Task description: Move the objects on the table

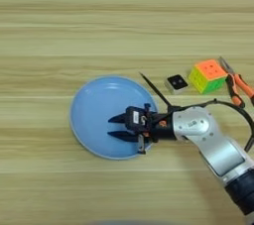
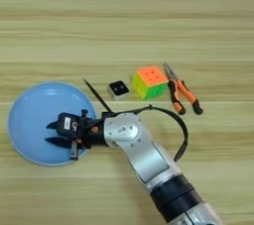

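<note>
Right arm: smooth silver rounded forearm casing [image 2: 141, 152], ribbed black cuff [image 2: 176, 196], thin black looped cable [image 2: 179, 126], black two-fingered gripper [image 2: 50, 133] marked with small white label and orange accents.

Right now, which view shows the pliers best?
The right eye view: the pliers lie whole on the table, jaws and both orange handles clear. In the left eye view they sit at the right edge, with the handles partly cut off.

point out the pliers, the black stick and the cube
pliers [image 2: 184, 95]: right eye view, on the orange handles
black stick [image 1: 151, 86]: left eye view, on the middle of its visible length
cube [image 2: 149, 81]: right eye view, on its orange top face
</note>
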Motion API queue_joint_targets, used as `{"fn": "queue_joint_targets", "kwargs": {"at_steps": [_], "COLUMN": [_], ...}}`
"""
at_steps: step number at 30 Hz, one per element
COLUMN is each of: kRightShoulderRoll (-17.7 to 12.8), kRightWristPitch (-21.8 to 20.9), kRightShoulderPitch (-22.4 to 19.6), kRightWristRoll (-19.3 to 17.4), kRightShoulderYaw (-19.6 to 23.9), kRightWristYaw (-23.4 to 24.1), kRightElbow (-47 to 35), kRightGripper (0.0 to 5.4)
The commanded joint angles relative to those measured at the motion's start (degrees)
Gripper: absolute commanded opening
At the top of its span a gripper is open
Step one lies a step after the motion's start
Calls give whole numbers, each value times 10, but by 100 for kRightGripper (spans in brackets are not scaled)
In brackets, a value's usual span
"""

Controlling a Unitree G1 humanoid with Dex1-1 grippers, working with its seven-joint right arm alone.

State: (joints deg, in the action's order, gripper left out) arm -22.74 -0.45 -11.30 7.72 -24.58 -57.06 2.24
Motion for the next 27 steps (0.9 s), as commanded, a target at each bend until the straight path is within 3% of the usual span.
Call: {"fn": "queue_joint_targets", "kwargs": {"at_steps": [1,7,19,27], "kRightShoulderRoll": [-27,-63,-100,-128], "kRightWristPitch": [-24,-47,-56,-52], "kRightShoulderPitch": [-37,-34,-29,-18], "kRightWristRoll": [5,3,-17,-55], "kRightShoulderYaw": [-7,-31,-44,-48], "kRightWristYaw": [-21,-84,-156,-219], "kRightElbow": [-1,-5,-25,-62], "kRightGripper": [74,4,4,4]}}
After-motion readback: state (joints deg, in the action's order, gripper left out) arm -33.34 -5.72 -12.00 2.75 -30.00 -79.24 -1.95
